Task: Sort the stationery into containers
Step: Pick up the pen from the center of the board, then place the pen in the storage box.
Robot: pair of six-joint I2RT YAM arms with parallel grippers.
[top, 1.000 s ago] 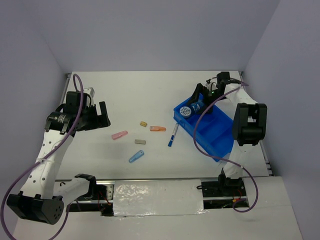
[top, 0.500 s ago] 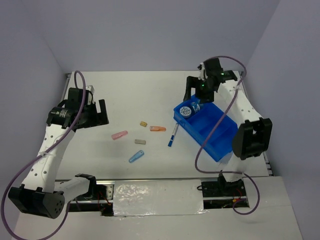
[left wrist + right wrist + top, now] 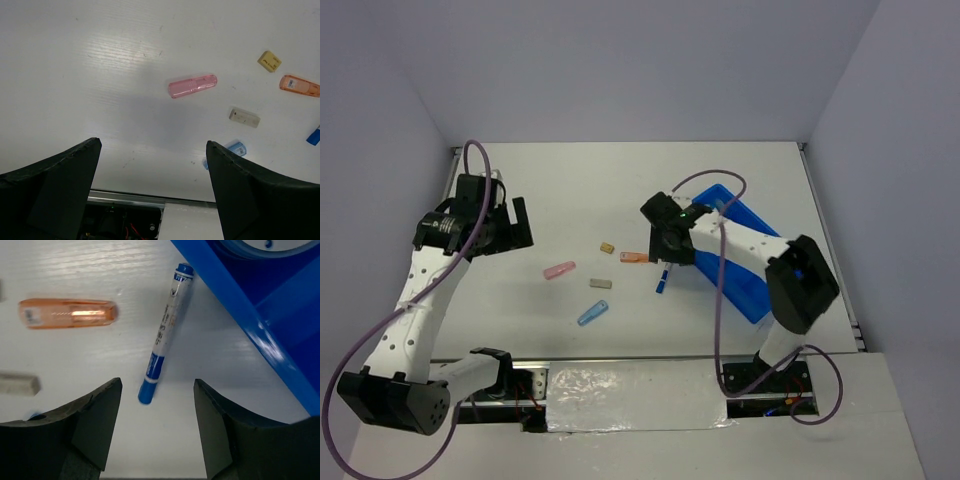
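**Entry: right pincer** (image 3: 156,407). Change noted: a second ago we had it over the far end of the blue tray (image 3: 235,310). Now it hangs low over the tabletop (image 3: 580,180), outside the tray's wall. Its jaws have drawn in from full spread but stand apart, pinching nothing. We judge the roll delivered and the pen next in line.

**Item: white-blue pen** (image 3: 165,335). It lies flat directly ahead of the right pincer, with its blue end nearest the gap between the jaws. Its other end is just beside the tray wall.

**Item: roll** (image 3: 270,244). It sits inside the tray, ahead of that pincer, and only its edge is in view.

**Items: orange piece** (image 3: 67,313), **grey block** (image 3: 17,383). Both lie on the side of the pincer away from the tray, clear of the pen.

**Entry: left pincer** (image 3: 152,150). Its spread is unchanged: wide and empty.

- The pink piece (image 3: 193,86) lies ahead of it.
- The tan block (image 3: 269,61) and the light-blue piece (image 3: 235,148) lie off to one side.
- We count all three as unsorted.

**Markings.** We find a line of small dark print on the pen barrel, a small label on the orange piece and faint marks on the tan block. None of it is legible, and we can read no brand.
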